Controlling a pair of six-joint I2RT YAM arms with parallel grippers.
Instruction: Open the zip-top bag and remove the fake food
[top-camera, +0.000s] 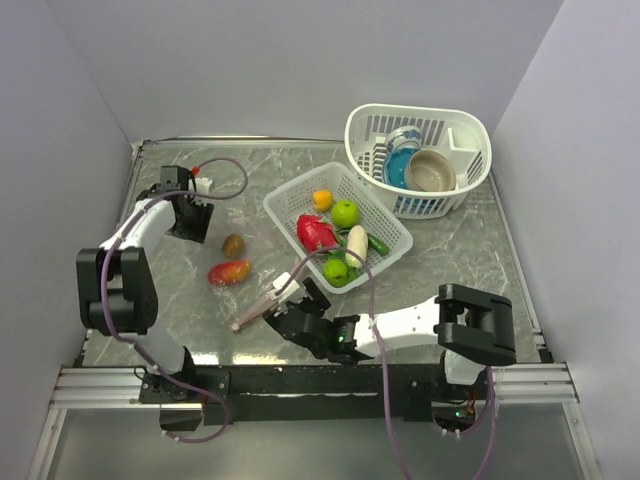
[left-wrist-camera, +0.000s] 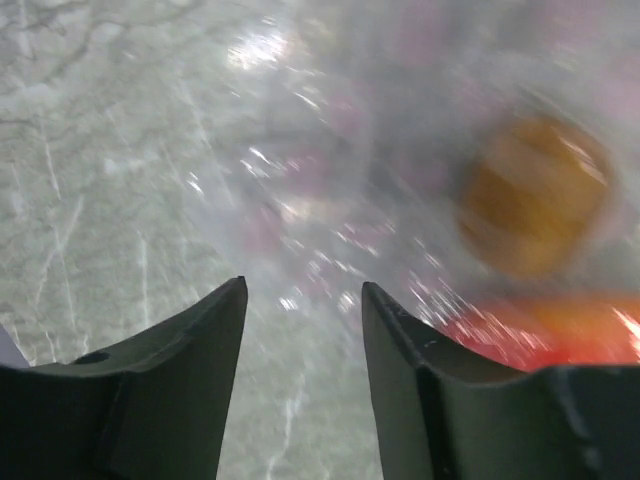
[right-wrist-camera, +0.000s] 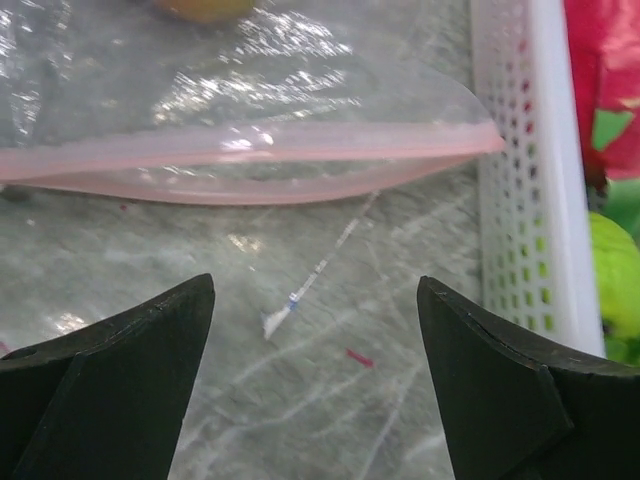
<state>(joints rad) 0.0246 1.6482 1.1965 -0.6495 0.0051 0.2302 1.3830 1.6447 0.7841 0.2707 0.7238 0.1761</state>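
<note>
right wrist view has the right fingers (right-wrist-camera: 110, 390) spread wide with nothing between them, poised over bare bench (right-wrist-camera: 330, 400). just ahead lies the pink zip strip (right-wrist-camera: 250, 160) of the zip-top bag (right-wrist-camera: 300, 95), its two lips bowed apart, with one end just beside the white perforated basket (right-wrist-camera: 515, 200). the left fingers (left-wrist-camera: 170, 380) are also parted and empty, at the bag's other side, where the fake food (left-wrist-camera: 535, 195), a brownish round piece and a red-orange one, shows blurred through the film. the strip is not sealed along its whole length. a pinch that catches both lips together would press it shut, and the thin, glossy film could slide over the smooth marbled bench rather than peel apart. the plastic fruits look hard and rounded, likely to roll once out.
</note>
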